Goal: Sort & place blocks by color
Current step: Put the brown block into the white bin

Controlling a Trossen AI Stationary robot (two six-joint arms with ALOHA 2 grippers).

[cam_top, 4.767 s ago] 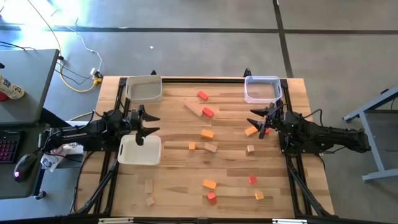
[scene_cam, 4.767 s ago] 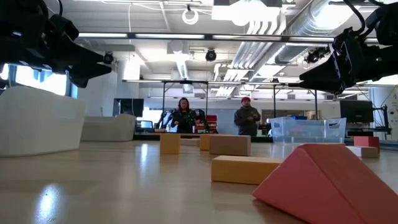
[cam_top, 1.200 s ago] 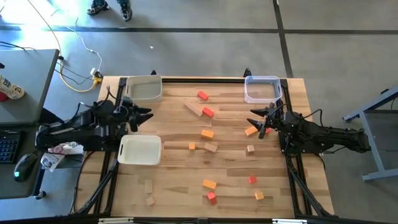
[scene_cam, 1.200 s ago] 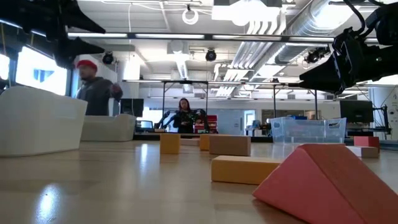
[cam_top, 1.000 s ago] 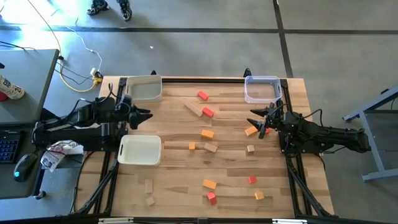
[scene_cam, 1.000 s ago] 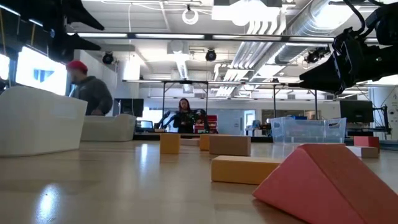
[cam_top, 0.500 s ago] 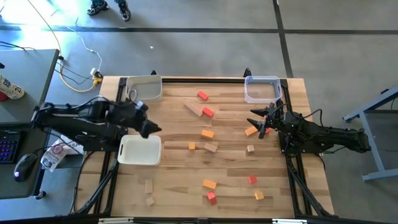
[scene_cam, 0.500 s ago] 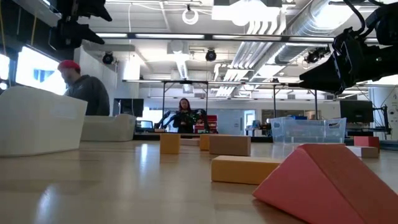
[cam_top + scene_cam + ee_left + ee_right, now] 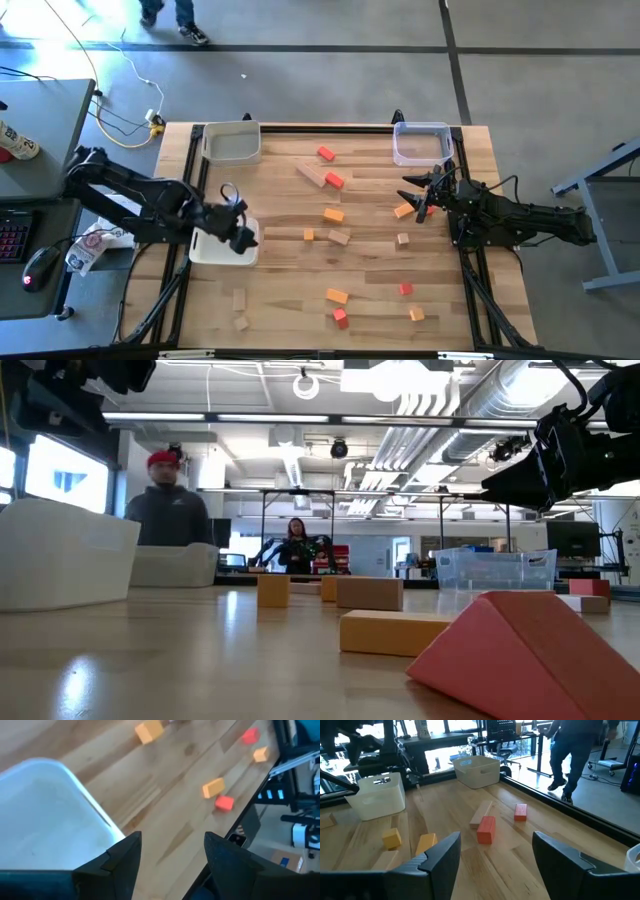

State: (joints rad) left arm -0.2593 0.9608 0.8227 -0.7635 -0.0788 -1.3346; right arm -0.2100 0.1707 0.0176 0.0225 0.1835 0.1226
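Observation:
Small wooden blocks lie flat and scattered on the table: a light plank (image 9: 312,175), red blocks (image 9: 326,153) (image 9: 334,181), orange ones (image 9: 333,214) (image 9: 403,211), and plain ones (image 9: 340,238) (image 9: 238,298). My left gripper (image 9: 243,232) is open and empty. It hovers over the right edge of the near white bin (image 9: 212,245), whose corner shows in the left wrist view (image 9: 75,795). My right gripper (image 9: 412,193) is open and empty above the table, just beyond the orange block by the right rail. It looks out at the plank (image 9: 481,814) and a red block (image 9: 486,829).
A second white bin (image 9: 232,143) stands at the far left corner and a clear bin (image 9: 421,143) at the far right. More blocks lie near the front edge (image 9: 337,296) (image 9: 340,317) (image 9: 416,314). A person (image 9: 168,510) stands beyond the table in the low view.
My left arm has swung from beside the far-left bin toward the table's near edge, turning as it went. Its gripper now hangs over the near white bin's right edge. No block has moved. A person walks past behind the table.

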